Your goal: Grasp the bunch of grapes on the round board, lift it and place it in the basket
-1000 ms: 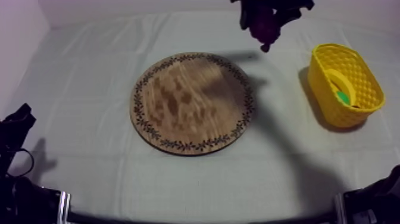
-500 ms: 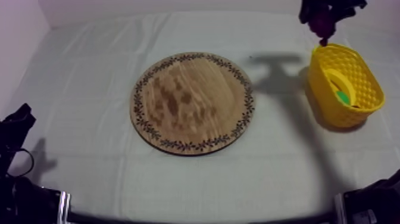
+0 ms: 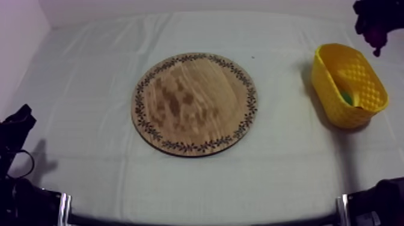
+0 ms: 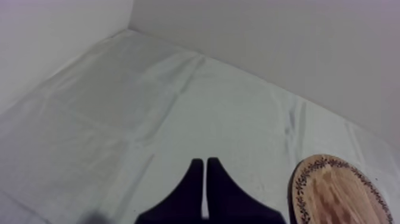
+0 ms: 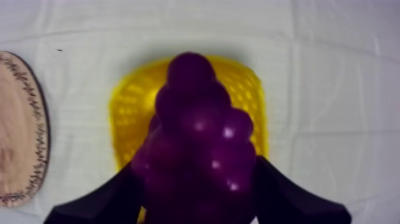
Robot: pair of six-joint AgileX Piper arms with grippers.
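Grapes (image 5: 196,137): one bunch, purple, off the wooden board and held in the air; in the right wrist view it hangs directly over the yellow basket, not yet inside it; in the top view it sits by the basket's far end
Cloth (image 3: 90,72): one, grey-white, creased, covering the whole table
Wooden board (image 3: 195,103): one, round, patterned rim, lying flat near the middle of the table with nothing on it; well apart from the basket
Yellow basket (image 3: 336,111): one, upright at the right side of the table; something yellow and one small green piece (image 3: 347,96) lie in it, kind not clear
Grippers: two
Right gripper (image 5: 197,167): its two black fingers are clamped on the bunch, one at each side; raised above the basket
Left gripper (image 4: 205,162): its two fingers lie together as a narrow wedge, gripping nothing; raised well over bare cloth at the left side, the board's rim near it
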